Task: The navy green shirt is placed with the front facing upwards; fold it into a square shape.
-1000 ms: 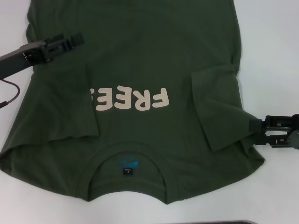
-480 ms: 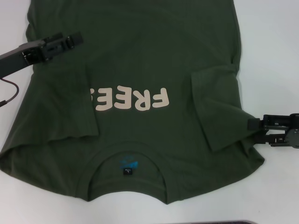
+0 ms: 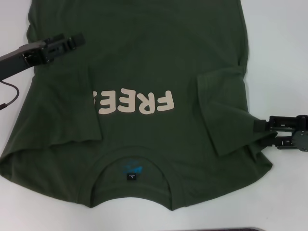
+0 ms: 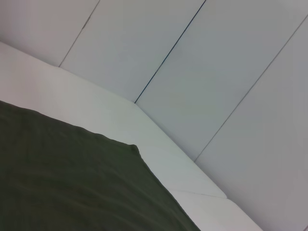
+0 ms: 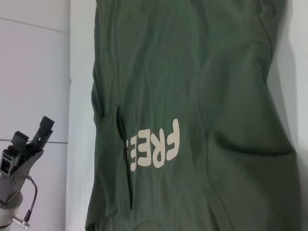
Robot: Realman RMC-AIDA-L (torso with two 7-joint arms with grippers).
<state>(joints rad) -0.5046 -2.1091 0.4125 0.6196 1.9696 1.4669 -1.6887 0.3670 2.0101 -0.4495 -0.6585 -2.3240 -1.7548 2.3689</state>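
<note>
Here the shirt fills the frame, both sleeves folded in; left gripper upper left, fingers wide open; right gripper lower right, fingers parted.

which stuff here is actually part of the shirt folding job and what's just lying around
Part of the job:
- navy green shirt, front up, both sleeves folded inward
- left gripper, over the shirt's left side
- right gripper, at the shirt's right edge by the folded sleeve

Just lying about:
- white table
- dark cable by the left arm
</note>
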